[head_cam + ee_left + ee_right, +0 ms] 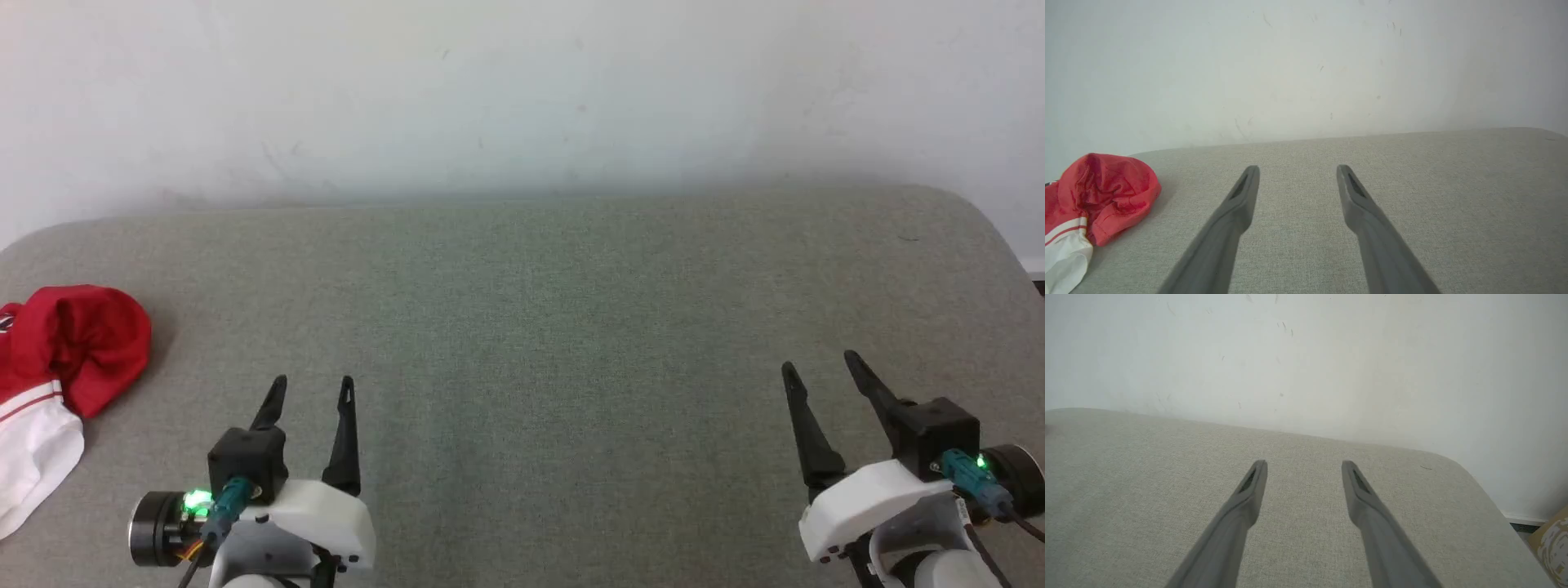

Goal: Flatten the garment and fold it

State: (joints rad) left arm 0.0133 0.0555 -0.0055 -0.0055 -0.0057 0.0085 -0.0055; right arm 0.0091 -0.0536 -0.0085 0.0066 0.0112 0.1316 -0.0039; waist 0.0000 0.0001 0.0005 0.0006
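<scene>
At the left edge of the head view, the shirt (77, 339) lay crumpled on the grey cushion (531, 294). Its red fabric was bunched above a white, red-striped part, and the frame cut some of it off. In the lower left, the left gripper (314, 380) sat near it, to its right, with fingers apart and holding nothing. In the lower right, the right gripper (817, 360) was well apart from the shirt, fingers likewise spread and empty. A white wall (522, 98) ran across the top.
</scene>
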